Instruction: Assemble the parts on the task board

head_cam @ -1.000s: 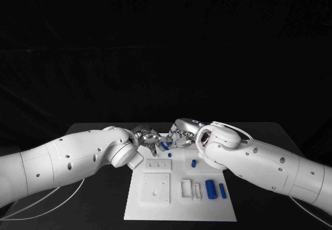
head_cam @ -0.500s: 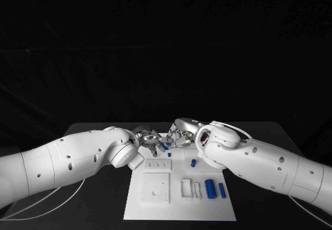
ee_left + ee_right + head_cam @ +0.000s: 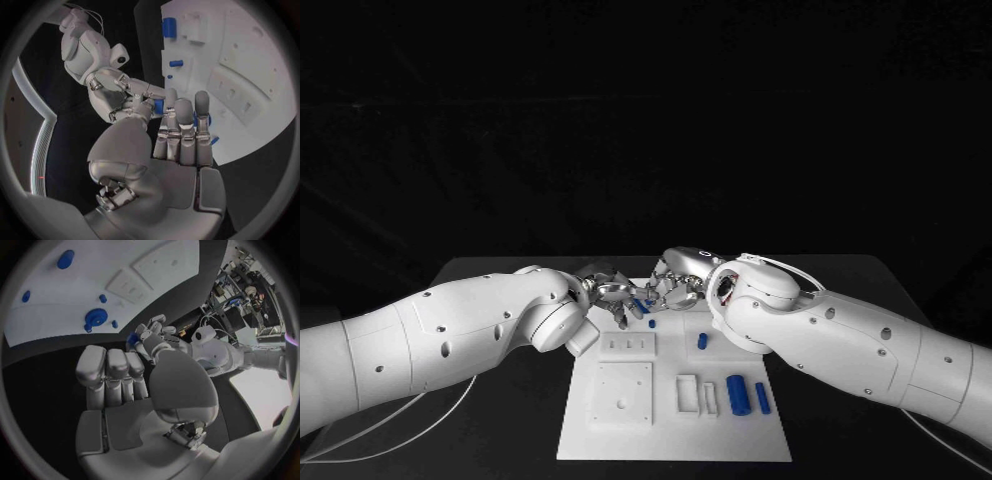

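The white task board [image 3: 678, 400] lies in the middle of the table. Both hands meet over its far end. My left hand [image 3: 606, 287] pinches a small blue part [image 3: 643, 299] between thumb and fingers. My right hand [image 3: 679, 284] grips the same part from the other side. In the left wrist view the blue part [image 3: 158, 105] sits between my left hand [image 3: 169, 140] and my right hand [image 3: 122, 95]. In the right wrist view the part [image 3: 132, 338] shows at the tip of my right hand [image 3: 125, 385]. Where the fingers touch it is mostly hidden.
Other blue parts stand on the board: one small [image 3: 653, 322], one mid-board [image 3: 705, 341], two long ones [image 3: 737, 394] [image 3: 763, 396] near the front right. A white square plate [image 3: 626, 393] and slotted blocks [image 3: 692, 392] take up the board's front. Both forearms flank the board.
The blue part and both hands' fingertips have stayed in place over the board's far end. The parts on the board have not moved.
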Motion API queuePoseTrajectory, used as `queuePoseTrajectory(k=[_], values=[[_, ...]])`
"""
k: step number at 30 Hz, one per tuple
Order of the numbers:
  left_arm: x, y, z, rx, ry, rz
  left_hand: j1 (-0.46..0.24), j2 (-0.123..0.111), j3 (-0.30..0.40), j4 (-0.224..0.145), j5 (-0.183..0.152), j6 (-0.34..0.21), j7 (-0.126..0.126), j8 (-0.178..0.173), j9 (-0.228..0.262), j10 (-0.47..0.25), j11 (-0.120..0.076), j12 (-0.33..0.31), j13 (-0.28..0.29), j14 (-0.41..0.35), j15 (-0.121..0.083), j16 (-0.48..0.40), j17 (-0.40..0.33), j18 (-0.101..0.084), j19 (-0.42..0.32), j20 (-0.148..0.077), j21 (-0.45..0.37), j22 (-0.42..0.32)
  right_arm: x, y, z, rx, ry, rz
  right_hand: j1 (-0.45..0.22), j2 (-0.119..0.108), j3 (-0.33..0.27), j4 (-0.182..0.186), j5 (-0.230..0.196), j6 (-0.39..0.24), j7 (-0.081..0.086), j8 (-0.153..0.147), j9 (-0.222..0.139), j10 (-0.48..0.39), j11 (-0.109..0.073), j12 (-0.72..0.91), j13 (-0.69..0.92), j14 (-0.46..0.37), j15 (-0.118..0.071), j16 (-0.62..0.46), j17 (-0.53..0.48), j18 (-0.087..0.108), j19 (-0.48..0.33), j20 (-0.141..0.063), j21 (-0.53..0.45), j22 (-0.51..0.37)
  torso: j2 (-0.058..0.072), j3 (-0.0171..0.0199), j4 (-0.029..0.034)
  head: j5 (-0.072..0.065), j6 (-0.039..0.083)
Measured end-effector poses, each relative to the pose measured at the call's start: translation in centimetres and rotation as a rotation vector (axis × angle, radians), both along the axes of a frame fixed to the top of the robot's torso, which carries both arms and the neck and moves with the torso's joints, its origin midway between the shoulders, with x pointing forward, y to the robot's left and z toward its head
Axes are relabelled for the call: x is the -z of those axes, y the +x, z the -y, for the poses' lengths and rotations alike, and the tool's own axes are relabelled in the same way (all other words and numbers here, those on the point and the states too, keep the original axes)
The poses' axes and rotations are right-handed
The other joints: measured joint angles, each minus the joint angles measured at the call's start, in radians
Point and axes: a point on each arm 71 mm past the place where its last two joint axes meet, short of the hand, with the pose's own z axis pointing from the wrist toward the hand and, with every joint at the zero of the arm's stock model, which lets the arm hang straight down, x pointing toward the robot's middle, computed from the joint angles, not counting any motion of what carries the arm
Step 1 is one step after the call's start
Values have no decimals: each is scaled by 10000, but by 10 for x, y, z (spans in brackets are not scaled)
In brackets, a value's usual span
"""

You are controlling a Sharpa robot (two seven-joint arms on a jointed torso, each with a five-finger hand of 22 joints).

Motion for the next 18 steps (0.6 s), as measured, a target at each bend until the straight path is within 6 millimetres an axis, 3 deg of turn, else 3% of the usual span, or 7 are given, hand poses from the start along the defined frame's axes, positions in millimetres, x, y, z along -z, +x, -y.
queuePoseTrajectory(k=[5,8,11,13,14,16,18], values=[[0,0,0,3,-20,4,-51,-51,179,-169,54,13,11,0,1,109,-97,95,42,61,-58,140,83,0,4,-4,71,68,0,0,0,-8,-6,-10,-8,10,-13,-12,-4,10,8,0,0,0,0,0,0,0,0,0,0,0,0,0,0,-1,-1,-6,7,0,-12],[0,0,0,11,-39,19,-88,-14,260,-93,505,92,89,-1,2,255,-120,203,106,82,-76,320,186,0,56,-56,171,145,0,0,0,-11,-4,-12,-7,10,-14,-13,-9,11,8,0,0,0,0,-137,-50,-2,-2,-50,-24,1,0,0,0,-1,-4,-5,9,8,-13],[0,0,0,21,-56,38,-104,2,400,39,264,93,89,-2,5,306,-148,232,161,114,-107,398,273,1,34,-77,273,226,0,1,0,-2,4,-10,-9,8,-59,55,-89,8,7,0,-50,-80,37,-318,-168,-24,-20,-116,-86,1,0,0,0,-1,-8,-6,6,30,-20],[0,0,-1,12,-68,58,-239,-46,700,313,-215,113,110,-4,7,310,-152,284,210,115,-109,479,320,0,15,-96,337,300,0,1,1,24,15,-11,-164,-144,-70,245,-218,-679,165,99,-138,-261,81,-475,-270,-27,-18,-166,-122,1,0,0,0,-2,-9,-2,0,33,-23],[0,0,-2,5,-76,72,-490,-221,1461,132,-338,132,128,-11,223,325,-167,358,280,117,-110,535,366,-1,-19,-130,430,370,1,2,2,49,14,-15,-302,-235,-156,389,-283,-1194,270,100,-179,-335,150,-562,-326,-62,37,-166,-140,0,22,41,-18,-2,-10,0,-2,25,-23],[0,1,-2,-2,-89,95,-534,-253,1572,171,-357,158,155,-19,228,327,-168,386,327,130,-124,542,386,-1,-19,-129,434,407,1,2,5,124,33,-3,-309,-401,-466,598,-290,-1915,430,61,-220,-432,248,-728,-464,-16,121,-166,-154,0,19,166,-56,-2,-10,5,-7,22,-15],[0,1,-3,-7,-90,107,-534,-254,1590,173,-358,165,161,-39,232,353,-194,428,370,165,-158,589,409,-1,-19,-129,473,427,1,3,7,193,73,25,-210,-658,-1229,976,-132,-3344,600,-3,-282,-526,342,-922,-670,-78,185,-206,-177,1,9,243,-128,-2,-12,12,-6,44,-4]])
